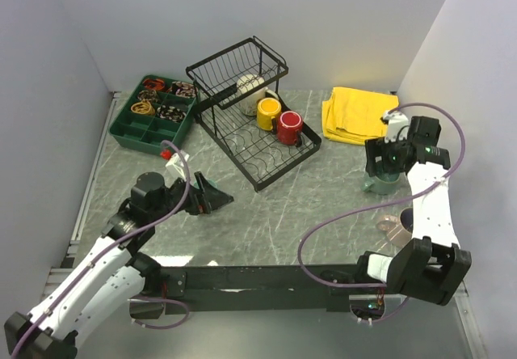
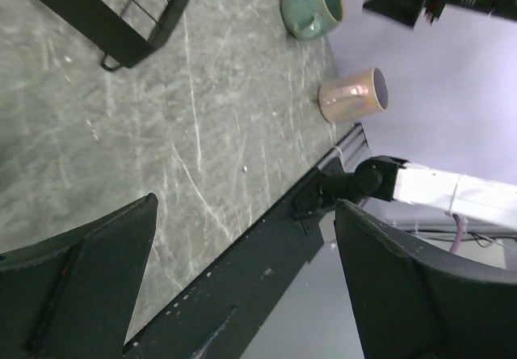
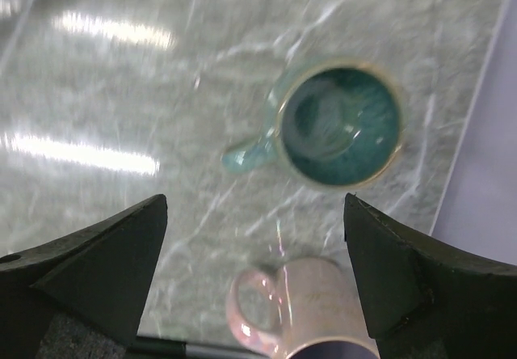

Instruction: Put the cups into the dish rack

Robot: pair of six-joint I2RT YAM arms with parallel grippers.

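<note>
cups: yellow mug point(image 1: 268, 112), red mug point(image 1: 288, 127) and cream mug point(image 1: 249, 84) sit in the dish rack point(image 1: 258, 162). right of the rack stand a grey-green mug point(image 3: 339, 124) and a pale pink mug point(image 3: 303, 310). right claw point(image 3: 252, 213), spread wide and empty, hangs above the grey-green mug, arm arched. left claw point(image 2: 242, 213), also spread and empty, hangs in front of the rack.

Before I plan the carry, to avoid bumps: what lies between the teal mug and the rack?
Nothing: the left wrist view shows only bare table between the teal mug and the rack; the top view agrees.
</note>
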